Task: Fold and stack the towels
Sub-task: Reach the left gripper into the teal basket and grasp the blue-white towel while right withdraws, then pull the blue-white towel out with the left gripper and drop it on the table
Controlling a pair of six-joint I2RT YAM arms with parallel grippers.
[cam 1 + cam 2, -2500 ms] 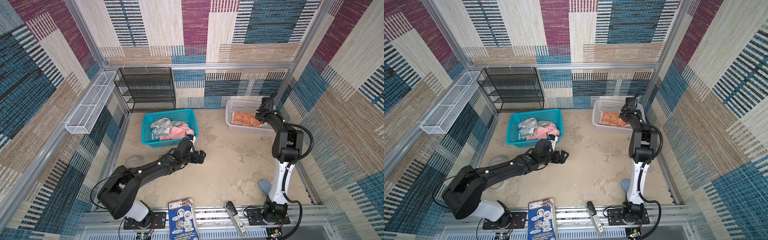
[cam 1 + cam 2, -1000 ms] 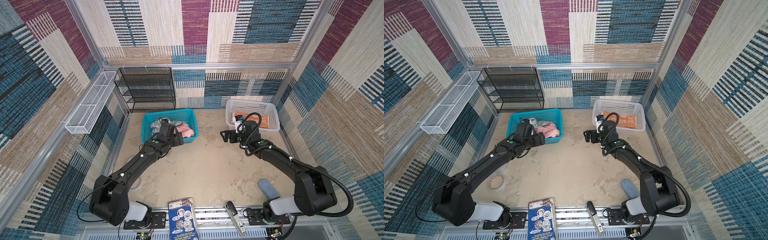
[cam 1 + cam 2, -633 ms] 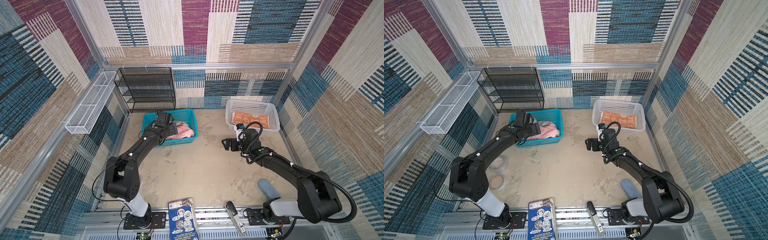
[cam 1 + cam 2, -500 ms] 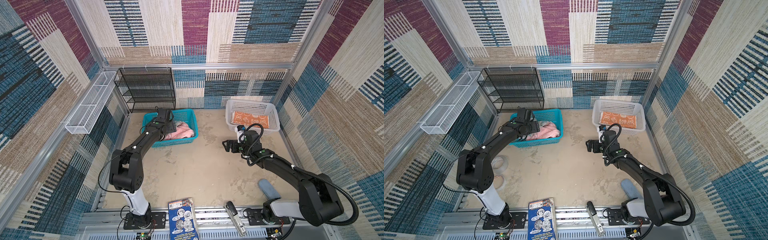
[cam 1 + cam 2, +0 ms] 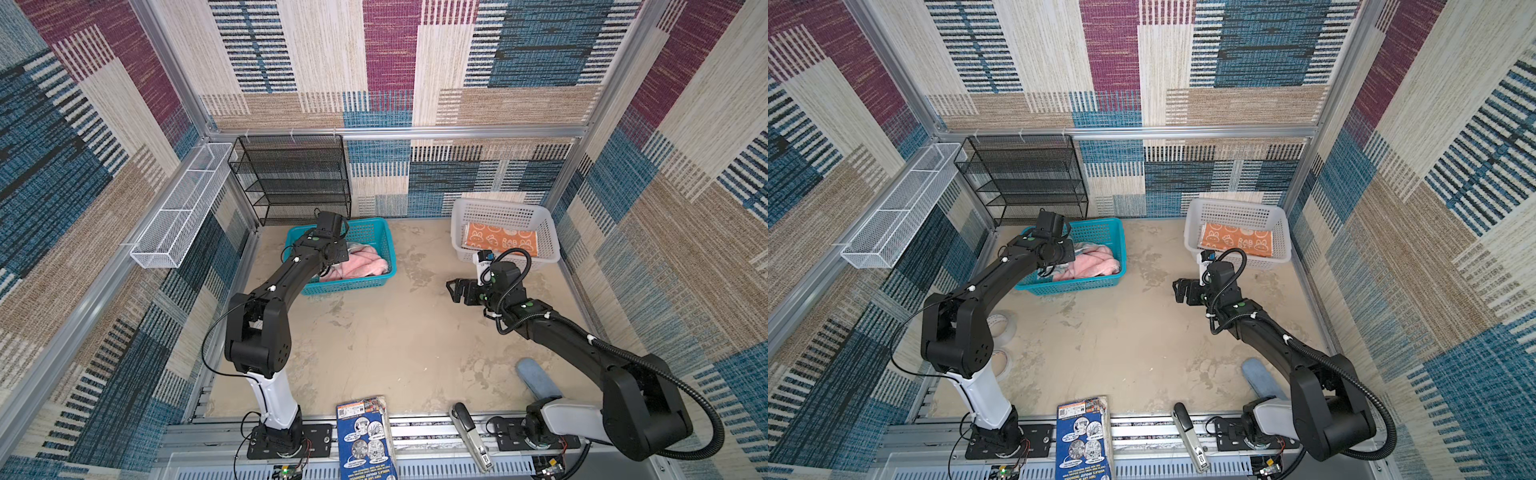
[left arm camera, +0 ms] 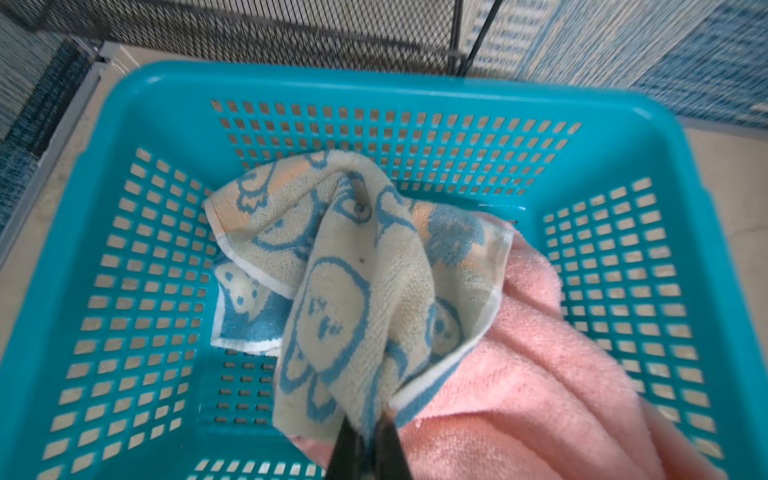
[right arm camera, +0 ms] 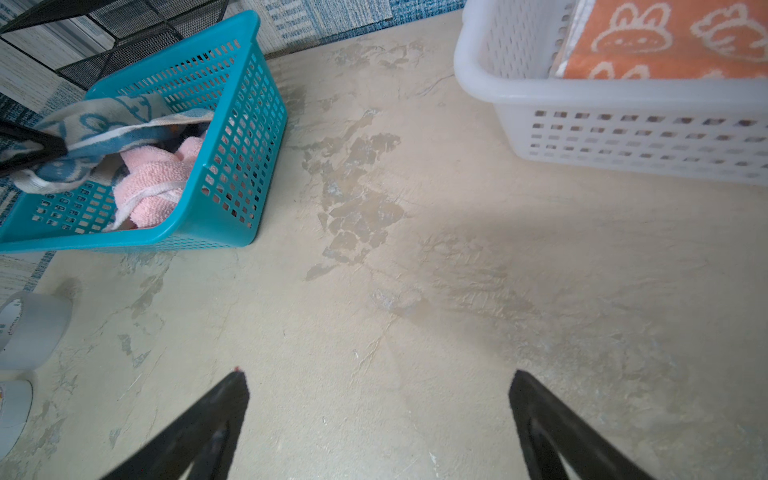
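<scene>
Gripping a fold of the blue towel [image 6: 345, 291], the left end effector [image 6: 368, 417] has its jaws pinched tight on the cloth inside the teal basket [image 6: 374, 85]. The cloth rises to the jaws in a peak, its other edges lying crumpled on the basket floor and against the pink towel [image 6: 540, 374] bunched beside it. The right end effector [image 7: 378, 374] hangs over bare bench [image 7: 374, 270] between the two baskets, jaws spread wide and holding nothing. The orange towel [image 7: 665, 37] lies flat and folded in the white basket [image 7: 623, 93], well apart from the other two. Assessment: the step in hand is retrieval of a second cloth for folding; one of three appears done. The next move calls for lifting the blue towel clear of the basket rim without dragging the pink one along, then laying it open on the bench where the free end effector can take a second corner. Whether the pinch holds one layer or several cannot be told.
</scene>
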